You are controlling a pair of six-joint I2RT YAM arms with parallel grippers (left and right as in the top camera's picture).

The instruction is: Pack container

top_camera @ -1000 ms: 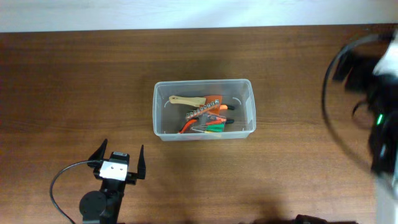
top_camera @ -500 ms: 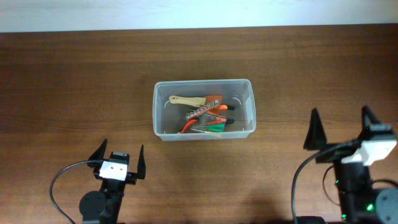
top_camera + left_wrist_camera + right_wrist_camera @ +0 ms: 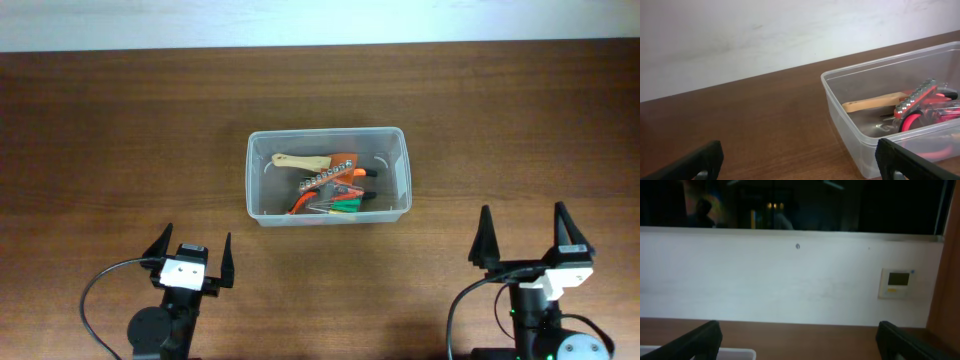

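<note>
At near right, my right gripper (image 3: 522,225) is still swinging home, jaws wide and empty; left gripper (image 3: 197,238) likewise open. With tools (image 3: 328,185) in the container (image 3: 326,132), I judge packing finished.

Clear container (image 3: 327,137) holds orange, green tools; brown table (image 3: 120,130).

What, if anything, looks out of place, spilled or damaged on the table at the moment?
Nothing stands out. The container sits upright on the table with the tools inside it, none spilled. The left gripper and right gripper are open, apart from it.
</note>
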